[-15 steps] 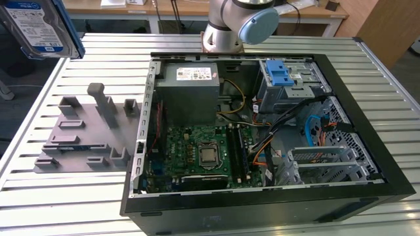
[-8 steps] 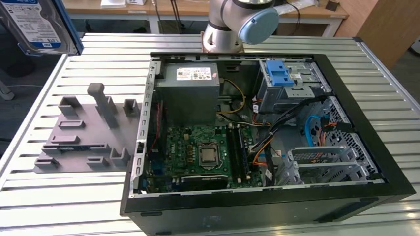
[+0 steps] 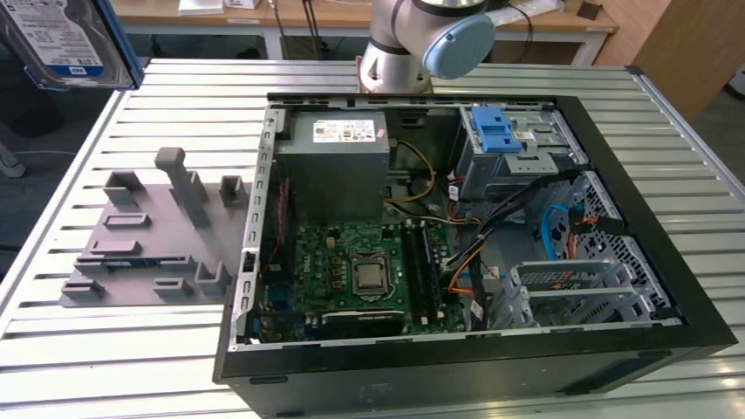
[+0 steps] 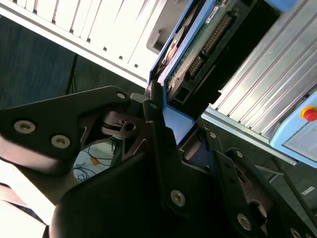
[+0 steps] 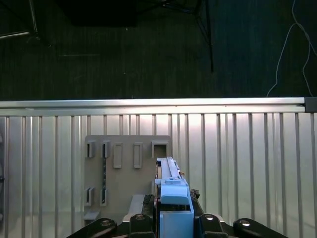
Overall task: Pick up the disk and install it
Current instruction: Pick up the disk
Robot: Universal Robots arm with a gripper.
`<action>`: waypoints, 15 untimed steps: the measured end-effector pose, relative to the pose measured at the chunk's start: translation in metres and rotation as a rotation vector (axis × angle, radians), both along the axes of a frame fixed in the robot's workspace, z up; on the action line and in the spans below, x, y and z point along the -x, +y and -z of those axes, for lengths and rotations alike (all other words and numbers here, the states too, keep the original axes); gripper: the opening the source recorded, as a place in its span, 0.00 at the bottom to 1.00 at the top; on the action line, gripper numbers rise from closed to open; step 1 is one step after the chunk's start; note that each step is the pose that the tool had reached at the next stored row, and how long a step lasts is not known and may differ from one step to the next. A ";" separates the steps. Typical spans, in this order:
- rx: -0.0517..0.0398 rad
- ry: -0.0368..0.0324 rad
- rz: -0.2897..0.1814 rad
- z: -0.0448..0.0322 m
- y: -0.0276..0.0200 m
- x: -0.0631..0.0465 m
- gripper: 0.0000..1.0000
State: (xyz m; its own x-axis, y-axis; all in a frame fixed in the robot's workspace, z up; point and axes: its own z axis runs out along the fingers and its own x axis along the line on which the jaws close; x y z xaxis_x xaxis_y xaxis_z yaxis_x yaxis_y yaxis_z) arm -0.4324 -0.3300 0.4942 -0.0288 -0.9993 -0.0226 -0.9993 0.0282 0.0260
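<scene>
Clenched on the disk (image 4: 198,44), your claw (image 4: 173,126) has one dark finger pressed against each broad face, as the second wrist view shows; the blue rail along the drive's edge sits between them. The grasp looks firm, with no gap visible at the fingers (image 4: 156,129).

In the exterior view, the disk hangs high at the exterior view's upper left, close to the camera, label side showing. It is well apart from the open computer case (image 3: 652,349). The first wrist view looks past the drive's blue end onto the grey fixture plate (image 5: 126,173) with its empty slots, lying on the slatted metal table (image 5: 247,158).

Judging from this, the pick is done and you are in the carry.

- **Target:** The likely bay is the silver cage (image 3: 512,144) with the blue latch, at the far corner of the case toward the exterior view's right.
- **Height:** Travel high enough to clear the case's black wall.
- **Grip:** Hold the clench steady so the drive cannot pivot between the pads.
- **Alignment:** Square the blue rails to the cage's guides while you have free air around you.
- **Hazard:** Watch the loose cables (image 3: 545,231) draped just beside the cage, since they could snag a rail.
</scene>
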 end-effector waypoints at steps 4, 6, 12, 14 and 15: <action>-0.0002 -0.0002 0.000 0.0000 0.0000 0.000 0.36; -0.0002 -0.0002 0.000 -0.0001 -0.0001 0.000 0.36; -0.0002 -0.0002 0.000 -0.0001 -0.0073 0.000 0.36; -0.0001 -0.0002 0.000 -0.0001 -0.0108 0.000 0.36; -0.0001 -0.0003 0.000 0.0000 -0.0124 0.000 0.36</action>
